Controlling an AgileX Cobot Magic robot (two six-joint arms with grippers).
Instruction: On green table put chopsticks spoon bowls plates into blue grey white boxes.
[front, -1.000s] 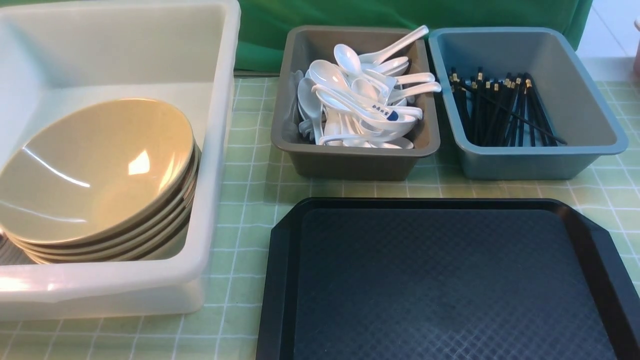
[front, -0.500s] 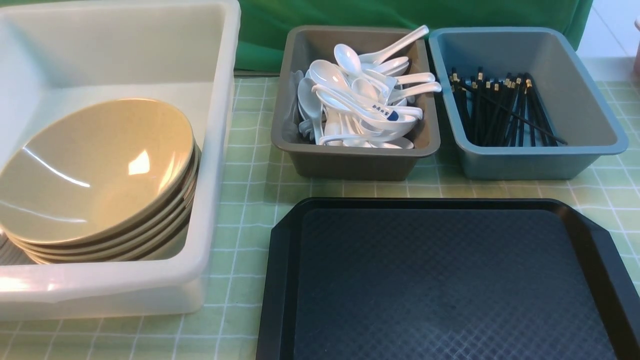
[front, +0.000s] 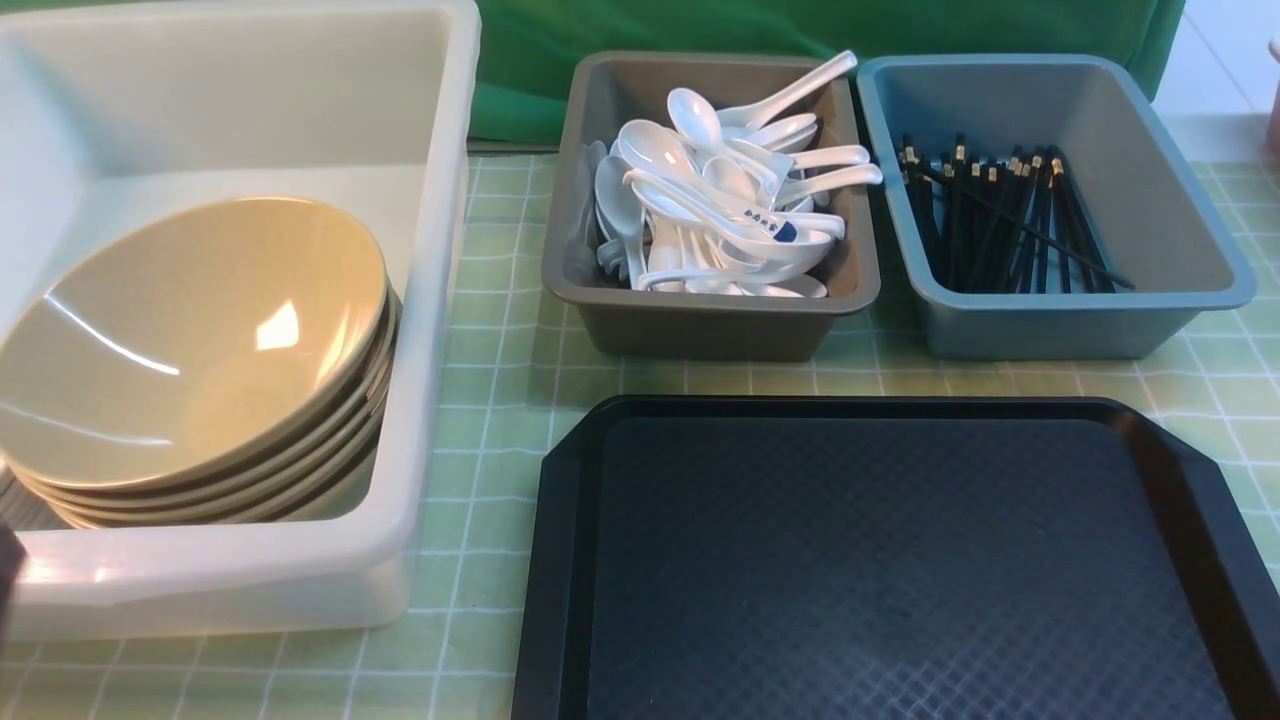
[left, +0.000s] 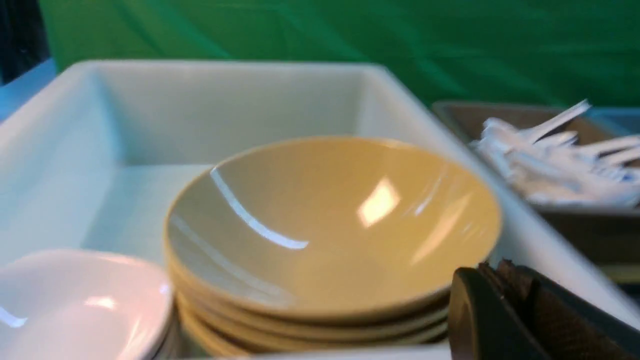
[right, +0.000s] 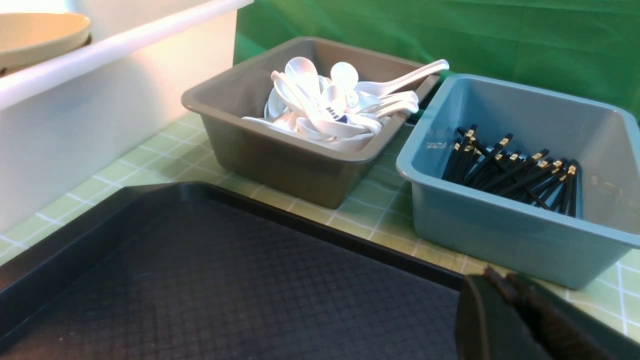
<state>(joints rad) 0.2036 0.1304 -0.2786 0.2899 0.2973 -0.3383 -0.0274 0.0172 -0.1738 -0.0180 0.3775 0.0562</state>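
Note:
Several olive-beige bowls (front: 190, 330) sit stacked in the large white box (front: 440, 300) at the left. In the left wrist view a white plate (left: 75, 300) lies in that box beside the bowls (left: 330, 225). White spoons (front: 720, 200) fill the grey box (front: 700, 320). Black chopsticks (front: 1010, 220) lie in the blue box (front: 1060, 320). My left gripper (left: 500, 267) is shut and empty, just in front of the white box's near wall. The right gripper (right: 500, 277) is shut and empty too, short of the black tray's far edge, in front of the blue box (right: 500, 235).
A black textured tray (front: 900, 560) with nothing on it lies on the green table (front: 480, 400) in front of the grey and blue boxes. A green cloth hangs behind the boxes. A dark part of my left arm (front: 8, 580) shows at the left edge.
A dark part of my left arm has come into the front view at the left edge, in front of the white box. Nothing else has moved.

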